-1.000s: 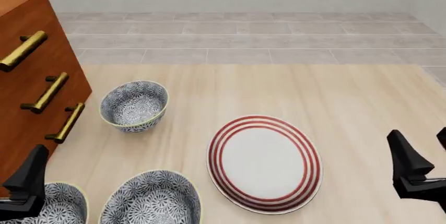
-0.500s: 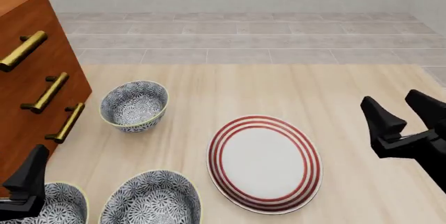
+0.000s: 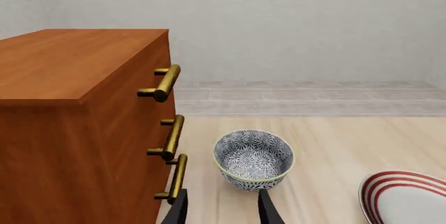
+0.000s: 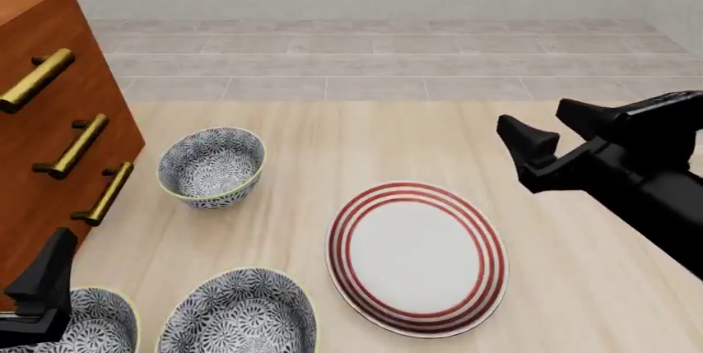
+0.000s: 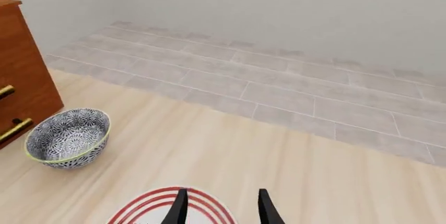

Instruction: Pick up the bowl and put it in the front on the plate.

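Three look-alike navy-and-white floral bowls stand left of the plate. One bowl [image 4: 212,165] [image 3: 253,158] [image 5: 68,138] sits farther back beside the drawer unit. A second bowl [image 4: 239,313] lies at the front edge, and a third [image 4: 97,322] at the front left corner, partly cut off. The white plate [image 4: 417,256] [image 3: 411,200] [image 5: 162,202] with red rings lies flat in the middle. My right gripper [image 4: 544,123] [image 5: 223,211] hovers open and empty to the right of the plate and behind it. My left gripper [image 3: 223,213] is open and empty, one finger [image 4: 46,275] showing by the third bowl.
A brown wooden drawer unit [image 4: 49,114] with brass handles [image 4: 82,146] stands along the left side, close to the far bowl. Grey tiled floor [image 4: 384,61] lies beyond the table's far edge.
My right gripper has risen from the lower right edge and swung left and toward the back, now hovering beside the plate's far right. The left gripper, bowls and plate have not moved.
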